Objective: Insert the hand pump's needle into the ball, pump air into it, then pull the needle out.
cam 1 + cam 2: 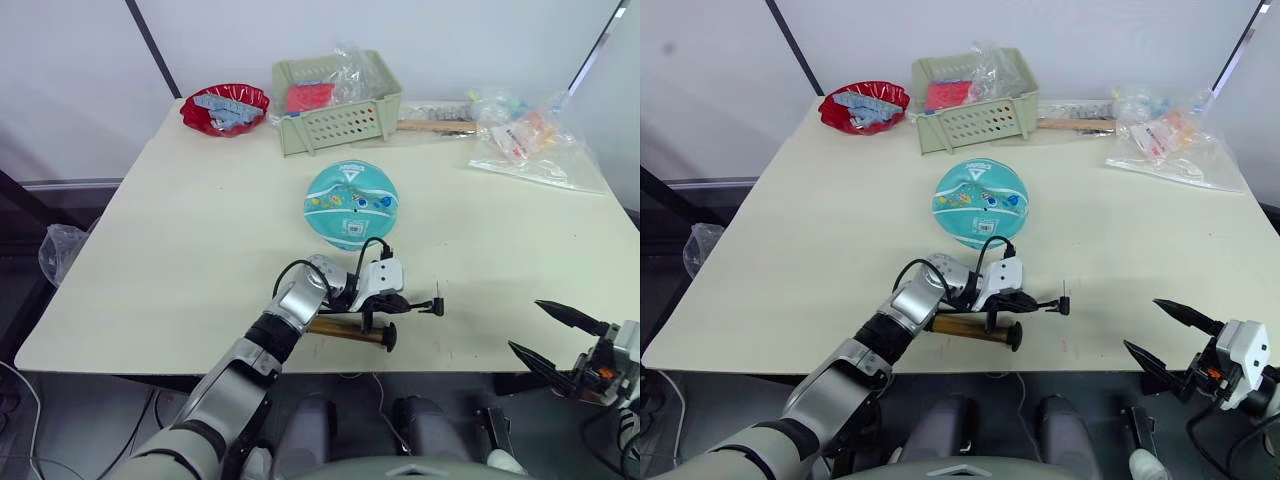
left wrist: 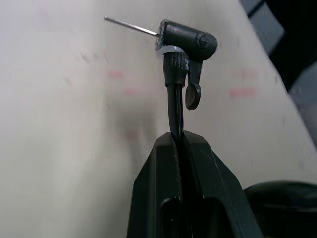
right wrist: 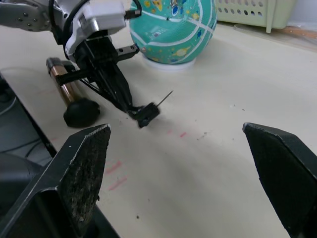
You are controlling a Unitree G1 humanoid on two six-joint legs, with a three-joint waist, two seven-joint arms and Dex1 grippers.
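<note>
My left claw (image 1: pixel 398 298) is pinching the hand pump's (image 1: pixel 345 329) black hose just behind the needle (image 2: pixel 131 26), near the ball (image 1: pixel 351 204) on the worktop (image 1: pixel 180 220). My right claw (image 1: pixel 548 334) is hanging wide apart.

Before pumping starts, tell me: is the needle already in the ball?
No. The needle points into open air above the table, apart from the ball, with the left gripper holding its hose.

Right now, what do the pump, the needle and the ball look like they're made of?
Pump: likely metal, its barrel a shiny brass-gold, with matte black ends, probably plastic. Needle: thin bare metal, catching light. Ball: probably rubber, a teal skin with printed pictures.
</note>
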